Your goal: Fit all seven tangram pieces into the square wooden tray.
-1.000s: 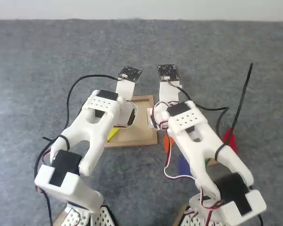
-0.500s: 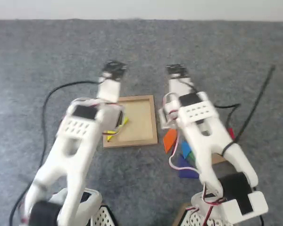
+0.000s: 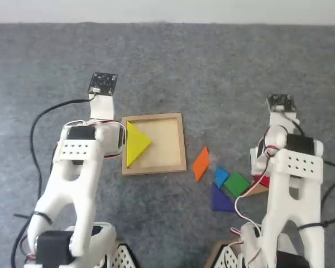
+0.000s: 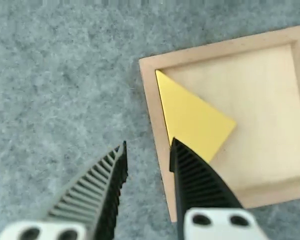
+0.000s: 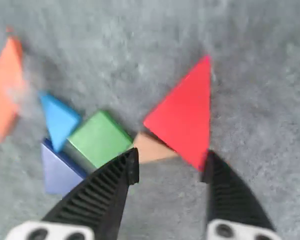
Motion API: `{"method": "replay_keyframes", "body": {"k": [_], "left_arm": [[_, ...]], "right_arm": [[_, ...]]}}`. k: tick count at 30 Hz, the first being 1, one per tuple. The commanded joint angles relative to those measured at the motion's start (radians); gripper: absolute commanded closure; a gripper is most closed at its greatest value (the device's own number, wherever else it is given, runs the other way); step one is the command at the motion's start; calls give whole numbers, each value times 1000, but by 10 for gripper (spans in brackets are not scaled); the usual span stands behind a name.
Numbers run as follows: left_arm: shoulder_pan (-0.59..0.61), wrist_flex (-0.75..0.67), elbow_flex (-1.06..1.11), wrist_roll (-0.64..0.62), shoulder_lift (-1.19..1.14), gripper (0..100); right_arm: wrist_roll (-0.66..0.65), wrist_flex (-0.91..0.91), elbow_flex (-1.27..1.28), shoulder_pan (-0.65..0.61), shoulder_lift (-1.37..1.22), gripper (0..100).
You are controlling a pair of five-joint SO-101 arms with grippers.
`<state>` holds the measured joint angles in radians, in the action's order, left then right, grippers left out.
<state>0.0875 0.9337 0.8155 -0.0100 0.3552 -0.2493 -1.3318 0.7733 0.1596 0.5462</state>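
The square wooden tray [image 3: 173, 142] lies at the table's middle, with a yellow triangle [image 3: 135, 143] flat in its left part. My left gripper [image 4: 147, 150] hovers open and empty over the tray's left rim [image 4: 150, 95], close to the yellow triangle [image 4: 190, 117]. Right of the tray lie an orange parallelogram [image 3: 201, 163], a blue triangle [image 3: 220, 176], a green square [image 3: 235, 183] and a purple triangle [image 3: 219, 199]. My right gripper [image 5: 171, 156] is open above a tan triangle [image 5: 150, 148] and a red triangle [image 5: 185, 117], holding nothing.
Grey carpet covers the table all round. The left arm [image 3: 78, 167] stands left of the tray and the right arm [image 3: 293, 173] beyond the loose pieces on the right. Cables trail beside both arms.
Both arms have swung outward from over the tray, the left one to the left and the right one to the right. The yellow triangle and most loose pieces are now uncovered.
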Motion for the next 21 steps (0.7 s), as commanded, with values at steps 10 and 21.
{"method": "replay_keyframes", "body": {"k": [10,21], "left_arm": [[-51,-26,12,25,12,895],[-49,-74,51,25,12,895]], "right_arm": [[-127,295,31,59,-352,682],[-149,266,-153,79,-631,780]]}}
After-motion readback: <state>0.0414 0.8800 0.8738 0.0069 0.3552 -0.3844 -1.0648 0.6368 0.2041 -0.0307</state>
